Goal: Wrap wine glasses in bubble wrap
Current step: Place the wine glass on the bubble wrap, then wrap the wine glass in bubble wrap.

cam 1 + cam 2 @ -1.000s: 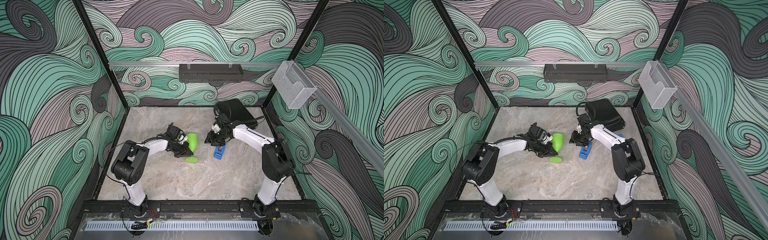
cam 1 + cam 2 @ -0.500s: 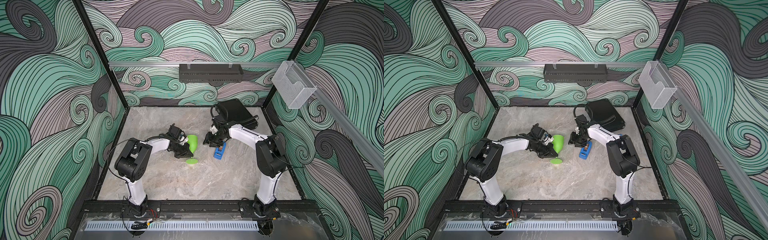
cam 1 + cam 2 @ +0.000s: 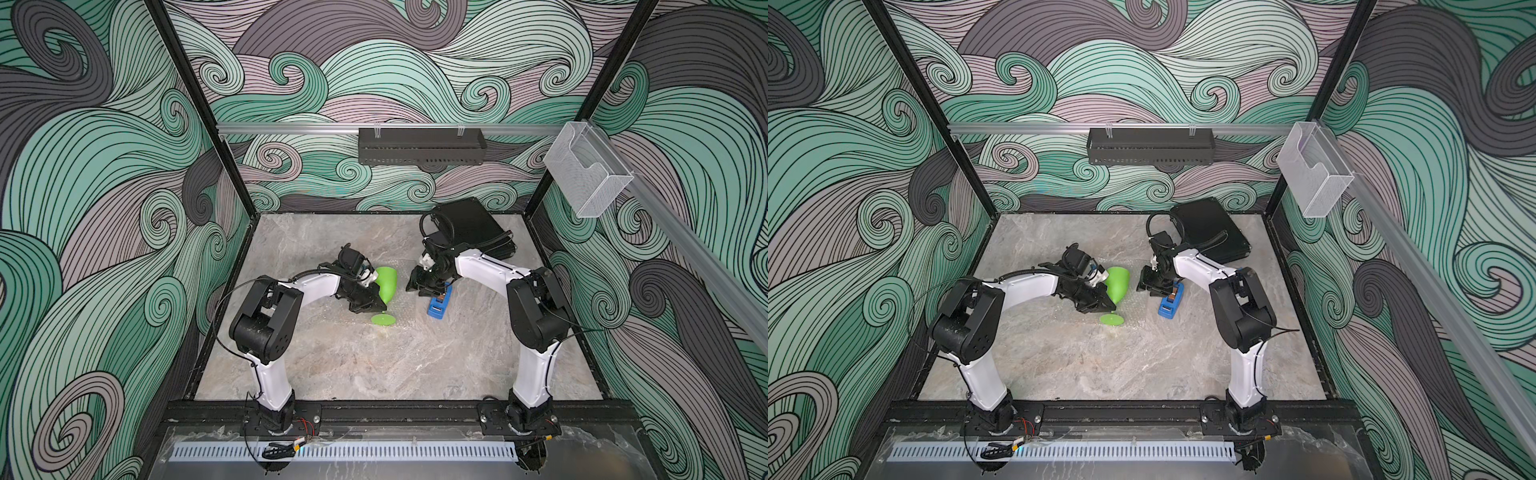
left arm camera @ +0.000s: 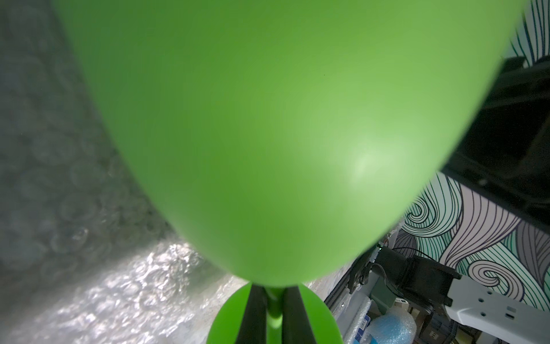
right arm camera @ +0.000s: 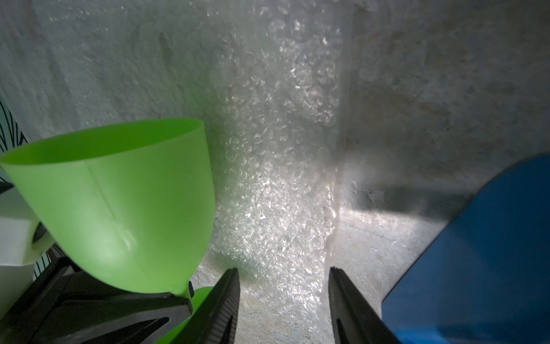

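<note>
In both top views I find the lime-green goblet (image 3: 387, 281) near the middle of the desk (image 3: 353, 365). It is tilted, with its cup toward the back edge and its round foot toward the front edge. The left end effector (image 3: 379, 308) is clenched on the stem between cup and foot. The goblet sits over the bubble wrap (image 3: 405, 306), a clear sheet spread flat at the desk's middle; I cannot tell whether the foot touches it. The right end effector (image 3: 417, 290) hangs low, just beside the cup on the side toward the right edge. The blue tape dispenser (image 3: 436, 306) lies just beside it, toward the front right. A black case (image 3: 473, 228) lies in the back right corner, well apart from the goblet. In the left wrist view the cup fills most of the frame. Both fingers (image 4: 256, 312) press the thin stem from either side, with the foot beyond them and the bubbled sheet beneath. In the right wrist view the right end effector (image 5: 284, 269) is released, its jaws apart and gripping nothing. The sheet's edge runs along the desk between the jaws, with the goblet to one side and the dispenser to the other.
</note>
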You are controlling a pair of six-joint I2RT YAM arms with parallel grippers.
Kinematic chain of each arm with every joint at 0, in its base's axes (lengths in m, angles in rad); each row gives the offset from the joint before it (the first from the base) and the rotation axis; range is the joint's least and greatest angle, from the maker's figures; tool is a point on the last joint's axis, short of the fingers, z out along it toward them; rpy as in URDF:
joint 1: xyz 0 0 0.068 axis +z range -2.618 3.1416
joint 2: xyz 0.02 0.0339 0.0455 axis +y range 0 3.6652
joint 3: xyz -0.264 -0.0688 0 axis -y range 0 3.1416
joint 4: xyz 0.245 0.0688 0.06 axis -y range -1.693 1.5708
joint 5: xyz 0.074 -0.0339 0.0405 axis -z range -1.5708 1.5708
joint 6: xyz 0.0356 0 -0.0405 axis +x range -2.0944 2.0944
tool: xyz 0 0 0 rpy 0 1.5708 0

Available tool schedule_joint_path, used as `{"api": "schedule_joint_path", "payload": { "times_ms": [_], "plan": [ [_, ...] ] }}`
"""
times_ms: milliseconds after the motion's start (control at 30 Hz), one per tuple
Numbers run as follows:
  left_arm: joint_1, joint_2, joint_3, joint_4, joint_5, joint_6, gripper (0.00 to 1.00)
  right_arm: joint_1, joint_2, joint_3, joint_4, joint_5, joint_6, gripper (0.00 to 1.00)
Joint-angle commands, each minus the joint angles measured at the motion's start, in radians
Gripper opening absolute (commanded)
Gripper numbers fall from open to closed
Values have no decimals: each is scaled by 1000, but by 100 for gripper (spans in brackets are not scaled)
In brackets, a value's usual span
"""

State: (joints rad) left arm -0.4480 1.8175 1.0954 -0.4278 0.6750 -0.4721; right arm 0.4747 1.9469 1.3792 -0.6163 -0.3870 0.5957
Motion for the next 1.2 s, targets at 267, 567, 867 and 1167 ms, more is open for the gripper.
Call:
{"api": "schedule_joint_path", "payload": {
  "times_ms": [267, 567, 867, 1167],
  "plan": [
    [2, 71, 64, -65, -41, 42, 0, 8, 31, 6, -5, 23, 3, 53],
    [3, 50, 63, -76, -58, 32, 31, 10, 41, 4, -5, 31, 6, 53],
    [29, -44, 103, -120, -58, 40, 57, 10, 88, 28, 2, 38, 6, 55],
    [89, 37, 197, -160, -64, 52, 64, 10, 131, 24, 55, 12, 6, 55]
  ]
}}
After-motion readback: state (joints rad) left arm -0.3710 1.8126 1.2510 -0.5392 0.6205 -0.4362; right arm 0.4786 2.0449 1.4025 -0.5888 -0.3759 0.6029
